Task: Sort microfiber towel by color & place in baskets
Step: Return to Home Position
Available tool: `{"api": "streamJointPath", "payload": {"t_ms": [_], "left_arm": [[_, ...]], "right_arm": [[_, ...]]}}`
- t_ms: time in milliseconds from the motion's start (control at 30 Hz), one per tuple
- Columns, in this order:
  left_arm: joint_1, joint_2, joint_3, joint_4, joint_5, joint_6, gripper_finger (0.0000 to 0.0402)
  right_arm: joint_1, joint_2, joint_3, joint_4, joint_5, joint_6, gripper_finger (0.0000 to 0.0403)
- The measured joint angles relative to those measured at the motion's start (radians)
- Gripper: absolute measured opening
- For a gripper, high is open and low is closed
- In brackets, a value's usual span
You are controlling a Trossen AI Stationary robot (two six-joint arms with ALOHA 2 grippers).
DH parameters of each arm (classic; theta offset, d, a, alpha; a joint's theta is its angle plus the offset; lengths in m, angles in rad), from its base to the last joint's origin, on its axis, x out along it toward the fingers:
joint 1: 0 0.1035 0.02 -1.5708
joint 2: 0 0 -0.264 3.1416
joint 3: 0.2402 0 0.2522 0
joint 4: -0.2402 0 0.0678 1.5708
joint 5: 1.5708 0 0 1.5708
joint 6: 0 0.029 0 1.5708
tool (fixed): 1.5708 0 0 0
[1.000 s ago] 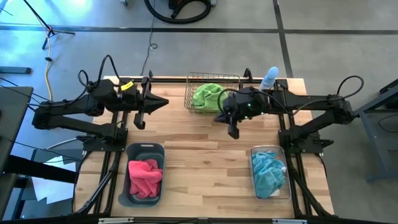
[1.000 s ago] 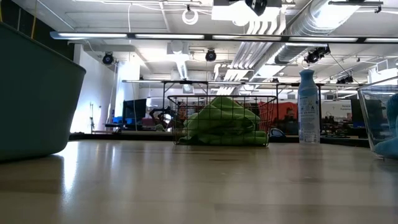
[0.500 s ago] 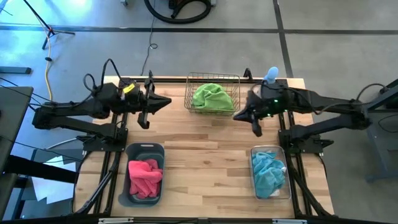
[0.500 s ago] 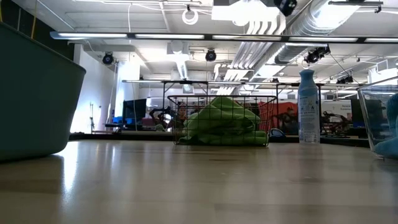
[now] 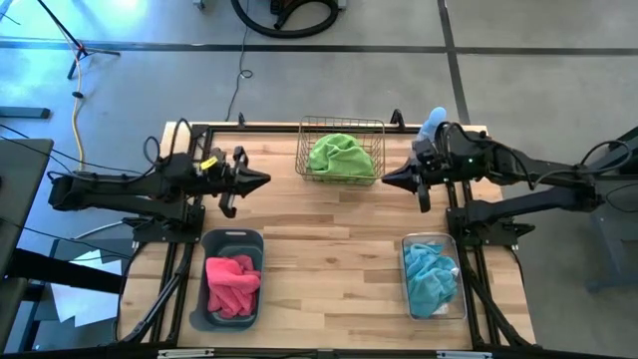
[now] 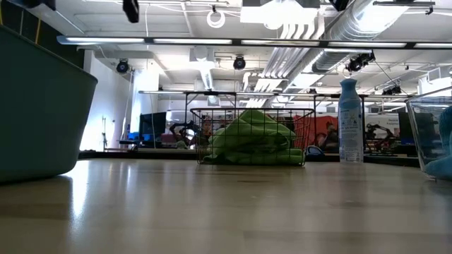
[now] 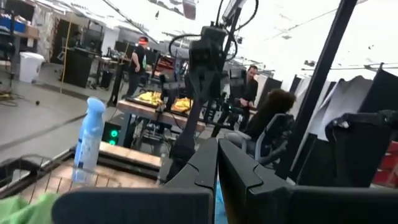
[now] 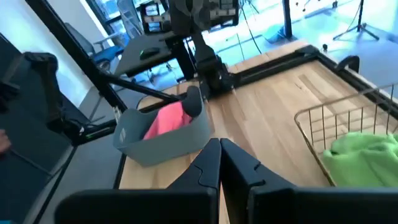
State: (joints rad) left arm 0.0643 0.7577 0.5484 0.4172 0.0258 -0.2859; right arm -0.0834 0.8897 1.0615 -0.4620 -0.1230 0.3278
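Observation:
A green towel [image 5: 340, 153] lies in the brass wire basket [image 5: 302, 150] at the table's far middle. At the near left, a pink towel [image 5: 231, 282] fills the dark grey tub [image 5: 207, 244]. At the near right, a blue towel [image 5: 430, 275] lies in the clear tub [image 5: 410, 242]. My left gripper [image 5: 263, 180] hangs shut and holds nothing, left of the wire basket above the table. My right gripper [image 5: 388, 179] hangs shut and holds nothing, just right of that basket. The right wrist view shows shut fingers [image 8: 211, 163], the grey tub [image 8: 180, 140] and the green towel [image 8: 367, 152].
A pale blue spray bottle [image 5: 432, 122] stands at the far right corner, right of the wire basket, and shows as the bottle [image 6: 349, 120] in the low view. Bare wood [image 5: 329, 249] lies between the two near tubs. People stand in the room beyond the table.
My right gripper has drawn back from the wire basket toward the table's right edge, rolling a little, still shut. My left gripper has sunk lower and part of its arm now shows at the top of the low view. The towels and baskets have stayed put.

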Motion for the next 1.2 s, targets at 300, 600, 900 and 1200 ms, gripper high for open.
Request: {"api": "streamJointPath", "payload": {"t_ms": [300,600,900,1200], "left_arm": [[0.0,-0.289,-0.144,-0.056,-0.02,0.027,0.0],[0.0,-0.421,-0.314,0.054,-0.037,0.008,0.0],[0.0,-0.453,-0.463,0.268,-0.031,-0.045,0.0],[0.0,-0.488,-0.538,0.263,-0.078,-0.065,0.0]], "right_arm": [[-0.001,0.013,0.0,0.037,0.003,0.048,0.0],[-0.001,0.011,0.0,0.139,0.034,0.12,0.0],[-0.001,0.008,0.0,0.138,0.063,0.144,0.0],[-0.001,-0.045,0.001,0.13,0.063,0.133,0.0]]}}
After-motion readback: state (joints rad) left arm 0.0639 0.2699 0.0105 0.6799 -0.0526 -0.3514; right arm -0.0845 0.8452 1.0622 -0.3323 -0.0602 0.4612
